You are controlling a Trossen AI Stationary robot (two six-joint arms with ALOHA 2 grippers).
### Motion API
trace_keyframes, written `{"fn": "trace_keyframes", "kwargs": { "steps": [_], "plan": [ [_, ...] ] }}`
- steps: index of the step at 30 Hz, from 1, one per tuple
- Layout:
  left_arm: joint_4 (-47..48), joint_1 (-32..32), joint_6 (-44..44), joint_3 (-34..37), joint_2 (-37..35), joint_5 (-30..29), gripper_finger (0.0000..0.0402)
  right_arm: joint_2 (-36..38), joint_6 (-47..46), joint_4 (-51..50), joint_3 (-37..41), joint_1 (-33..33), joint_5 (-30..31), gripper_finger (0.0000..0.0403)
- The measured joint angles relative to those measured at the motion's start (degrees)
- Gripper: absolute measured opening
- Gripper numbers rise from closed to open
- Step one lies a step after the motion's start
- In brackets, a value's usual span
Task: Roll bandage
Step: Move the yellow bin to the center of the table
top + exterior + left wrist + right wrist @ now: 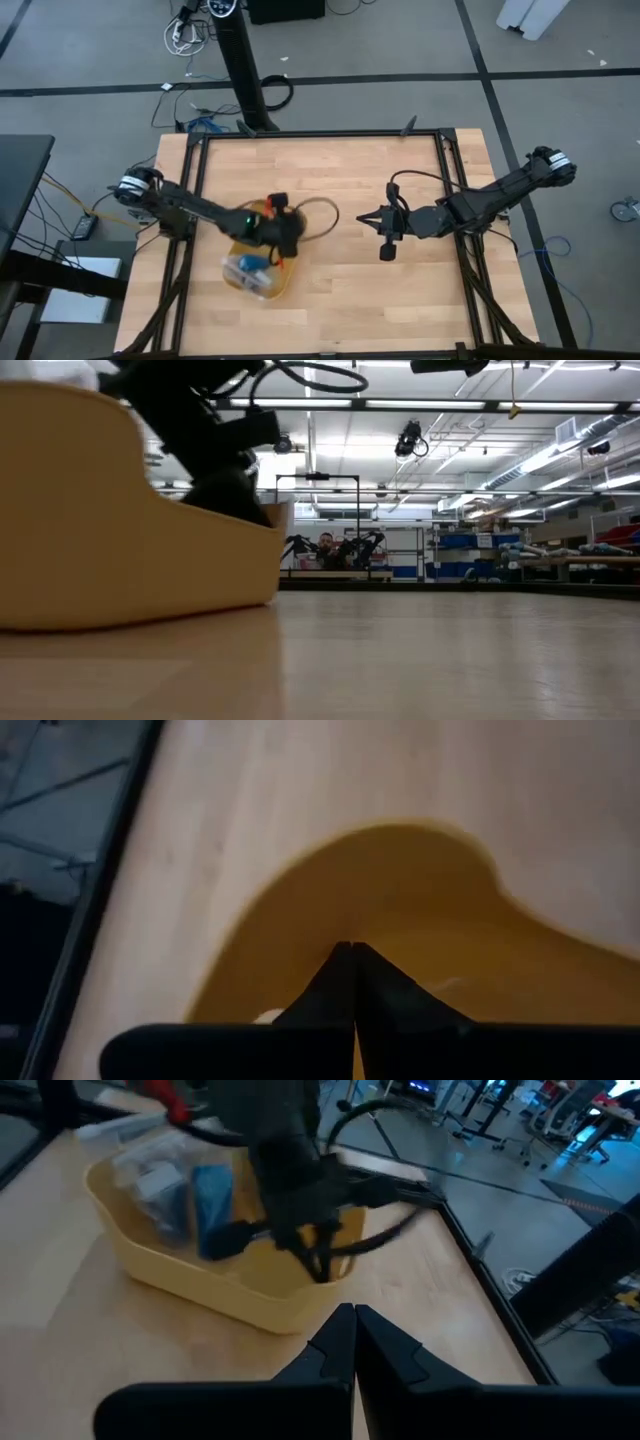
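The blue bandage (pixel 212 1210) lies inside the yellow bin (pixel 200 1280), next to a clear plastic bag (pixel 150 1175). It also shows as a blue patch in the high view (pixel 250 263). My left gripper (pixel 352 952) is shut and hangs over the bin's inside near its scooped rim (pixel 400 830). It is above the bin's far right part (pixel 288 238), to the right of the bandage. No touch with anything shows. My right gripper (pixel 352 1315) is shut and empty over the bare table (pixel 366 218), to the right of the bin.
The bin (pixel 258 268) stands left of the table's middle and fills the left of the low view (pixel 120 510). A dark cable loop (pixel 318 212) hangs by my left wrist. Bare wood (pixel 400 300) lies on the right and near sides.
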State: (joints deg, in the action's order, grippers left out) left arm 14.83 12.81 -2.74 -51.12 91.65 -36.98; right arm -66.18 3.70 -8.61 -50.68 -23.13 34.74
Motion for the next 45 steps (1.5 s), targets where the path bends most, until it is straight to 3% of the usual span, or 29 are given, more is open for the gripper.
{"fn": "trace_keyframes", "kwargs": {
  "steps": [9, 15, 20, 26, 31, 39, 45],
  "plan": [
    [-21.15, -13.22, 13.85, -0.20, -0.35, 14.19, 0.0001, 1.95, -1.96, -3.14, -0.02, -2.53, 4.61, 0.0006],
    [-12.59, -14.52, 16.68, -3.85, -9.65, 15.75, 0.0001, 0.13, -5.73, -0.96, 1.15, -1.53, -1.55, 0.0006],
    [-4.99, -11.75, 9.28, -4.49, -21.44, 18.44, 0.0001, -6.32, -8.02, 8.47, 2.69, 2.63, -3.95, 0.0004],
    [-1.16, -5.02, 2.89, -1.10, -28.89, 13.42, 0.0001, -16.75, -8.26, 12.64, -1.95, 9.77, -6.01, 0.0004],
    [0.81, -0.97, -2.43, 2.75, -32.75, 8.42, 0.0000, -25.23, -7.78, -0.76, -14.33, 15.79, -11.77, 0.0003],
    [-0.58, 1.95, -7.10, 7.67, -36.79, 8.10, 0.0001, -36.53, -9.57, -22.37, -32.77, 23.28, -23.30, 0.0003],
    [-1.27, 3.49, -7.20, 8.39, -38.24, 6.99, 0.0001, -44.81, -10.68, -30.97, -39.20, 25.91, -24.09, 0.0004]
  ]
}}
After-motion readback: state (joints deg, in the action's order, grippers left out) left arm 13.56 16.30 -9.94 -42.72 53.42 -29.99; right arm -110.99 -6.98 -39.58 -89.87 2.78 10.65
